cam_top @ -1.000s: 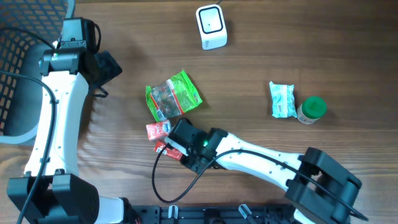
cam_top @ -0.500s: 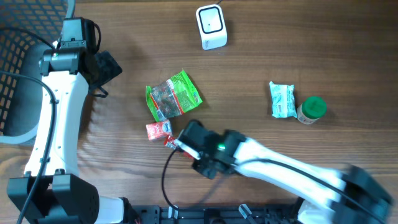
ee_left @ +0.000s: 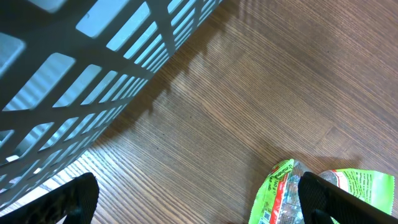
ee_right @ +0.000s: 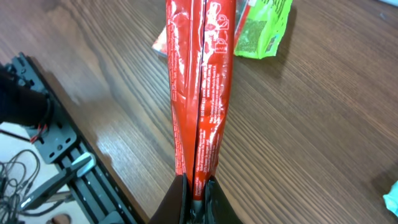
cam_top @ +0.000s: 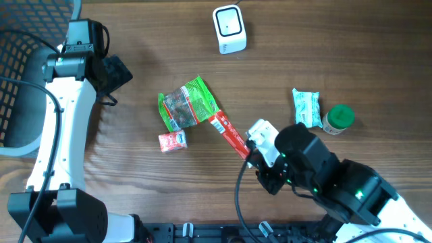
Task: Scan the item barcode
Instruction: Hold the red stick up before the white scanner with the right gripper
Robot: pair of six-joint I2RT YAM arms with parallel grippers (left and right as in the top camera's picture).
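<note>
Compared with a second before, the right claw (cam_top: 251,152) had moved rightward from the small red carton (cam_top: 172,141); it was now closed on one end of the long red packet (cam_top: 228,135), held above the wooden surface (cam_top: 351,47), its far end near the green bag (cam_top: 187,102); the left claw (cam_top: 116,73) stayed wide open beside the basket (ee_left: 74,74); the white scanner (cam_top: 229,29) stood at the far edge.

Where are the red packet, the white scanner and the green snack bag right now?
red packet (cam_top: 228,135), overhead view, middle of the wrapper
white scanner (cam_top: 229,28), overhead view, top face
green snack bag (cam_top: 189,102), overhead view, clear centre panel
</note>
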